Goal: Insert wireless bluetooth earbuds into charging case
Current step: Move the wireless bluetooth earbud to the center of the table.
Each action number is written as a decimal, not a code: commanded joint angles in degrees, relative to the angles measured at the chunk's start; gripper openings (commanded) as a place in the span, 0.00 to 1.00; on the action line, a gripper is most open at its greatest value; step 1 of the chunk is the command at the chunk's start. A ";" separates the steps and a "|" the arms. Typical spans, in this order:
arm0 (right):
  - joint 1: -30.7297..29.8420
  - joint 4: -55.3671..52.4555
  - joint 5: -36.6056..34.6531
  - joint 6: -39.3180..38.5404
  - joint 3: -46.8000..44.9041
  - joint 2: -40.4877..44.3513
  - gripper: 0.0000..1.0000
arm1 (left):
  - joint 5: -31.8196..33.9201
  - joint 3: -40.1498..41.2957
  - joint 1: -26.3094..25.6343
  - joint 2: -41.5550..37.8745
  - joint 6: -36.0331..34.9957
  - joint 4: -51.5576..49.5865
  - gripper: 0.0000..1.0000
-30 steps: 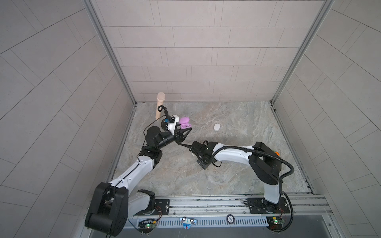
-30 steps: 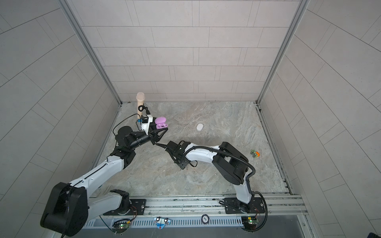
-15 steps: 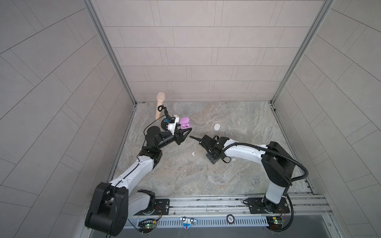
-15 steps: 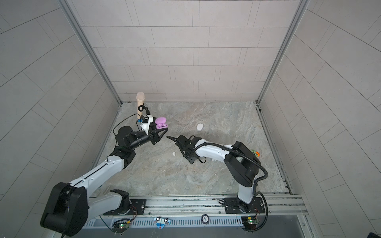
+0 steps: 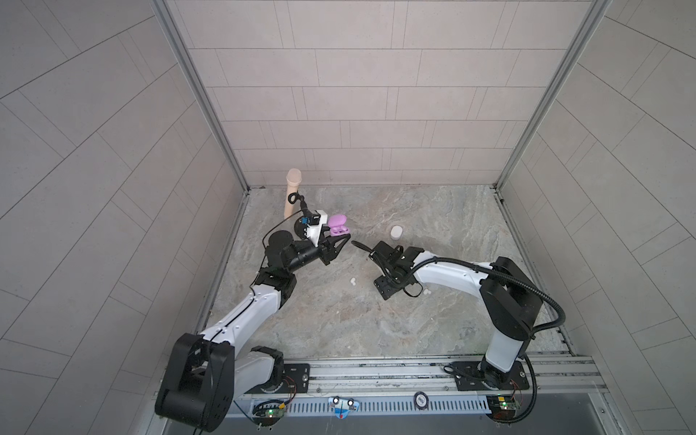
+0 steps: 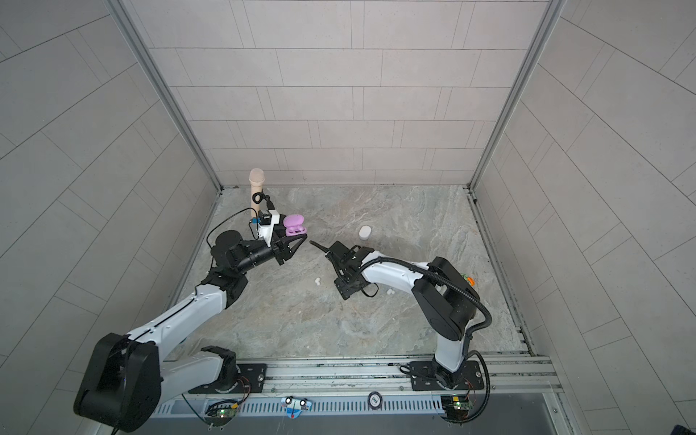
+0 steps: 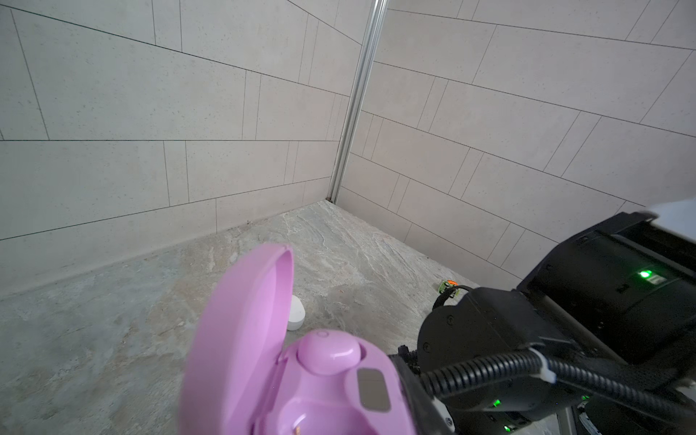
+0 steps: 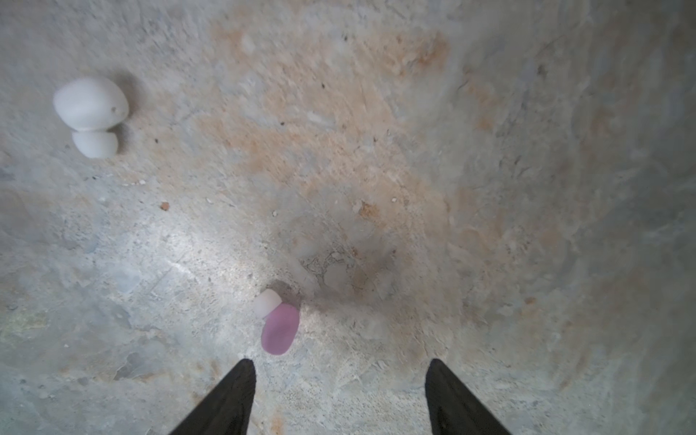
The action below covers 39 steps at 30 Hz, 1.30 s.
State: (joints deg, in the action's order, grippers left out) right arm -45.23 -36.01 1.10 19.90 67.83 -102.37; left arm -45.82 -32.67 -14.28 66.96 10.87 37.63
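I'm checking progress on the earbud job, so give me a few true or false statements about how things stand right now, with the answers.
1. The lilac case has its lid open. True.
2. The right arm grips a lilac earbud. False: the right tool is open and the loose lilac earbud lies on the table ahead of it.
3. One earbud sits in the lilac case. True: the seated lilac earbud fills one socket.
4. The left arm holds nothing. False: the left tool is shut on the lilac case.
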 commanded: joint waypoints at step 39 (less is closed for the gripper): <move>-2.08 -1.98 -15.92 -6.12 2.47 -3.01 0.74 | -0.86 -2.20 -0.16 -0.40 -0.33 0.38 0.18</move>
State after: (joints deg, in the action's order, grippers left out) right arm -47.81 -36.49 -14.70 14.79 68.77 -105.89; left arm -46.04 -33.23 -14.28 66.96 10.87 37.39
